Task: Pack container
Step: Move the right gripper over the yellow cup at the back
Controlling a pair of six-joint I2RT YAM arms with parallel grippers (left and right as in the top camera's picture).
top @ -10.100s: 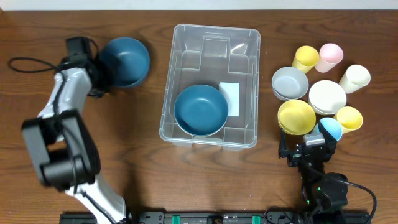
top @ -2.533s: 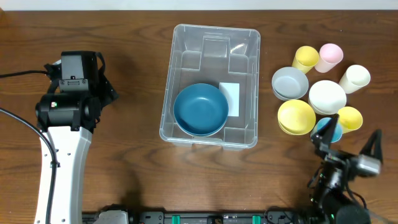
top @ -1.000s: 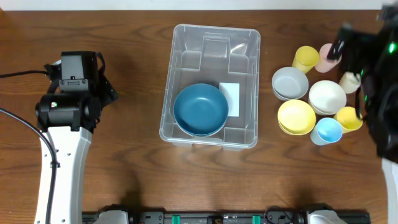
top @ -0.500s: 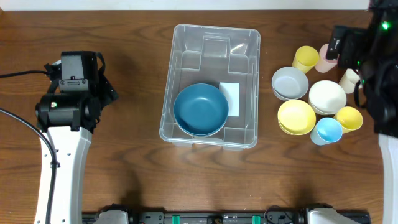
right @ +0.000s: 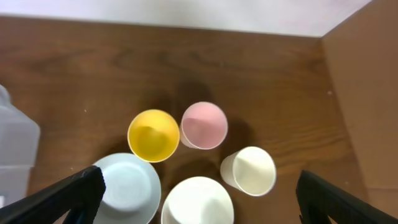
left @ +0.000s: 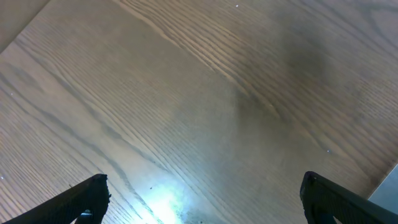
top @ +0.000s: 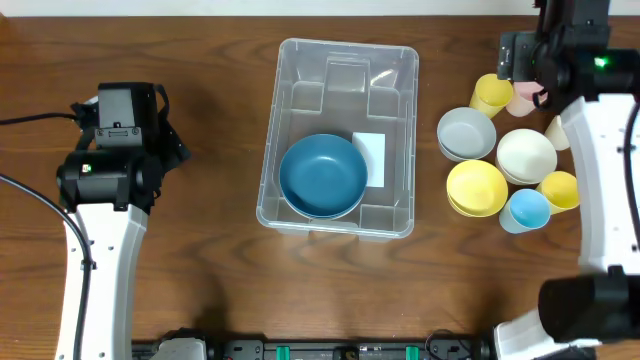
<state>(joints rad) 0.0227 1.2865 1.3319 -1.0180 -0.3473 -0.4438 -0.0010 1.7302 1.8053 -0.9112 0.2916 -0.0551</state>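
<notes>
The clear plastic container (top: 340, 70) sits mid-table with a blue bowl (top: 323, 176) and a white label (top: 369, 158) inside. My left gripper (top: 122, 112) hangs over bare wood left of it; in the left wrist view the gripper (left: 207, 198) is open and empty. My right gripper (top: 545, 62) hovers high over the cups at the back right. In the right wrist view it (right: 200, 194) is open and empty above a yellow cup (right: 153, 135), pink cup (right: 204, 125), cream cup (right: 249, 170), grey bowl (right: 127, 193) and white bowl (right: 198, 202).
Right of the container stand a grey bowl (top: 466, 133), white bowl (top: 527, 155), yellow bowl (top: 476, 187), light blue cup (top: 529, 210) and two yellow cups (top: 561, 190) (top: 492, 93). The container's corner (right: 12, 143) shows at the right wrist view's left edge.
My right arm has swung up and toward the back, over the cups. The left arm has risen and moved sideways. The left gripper has opened; the right remains open.
</notes>
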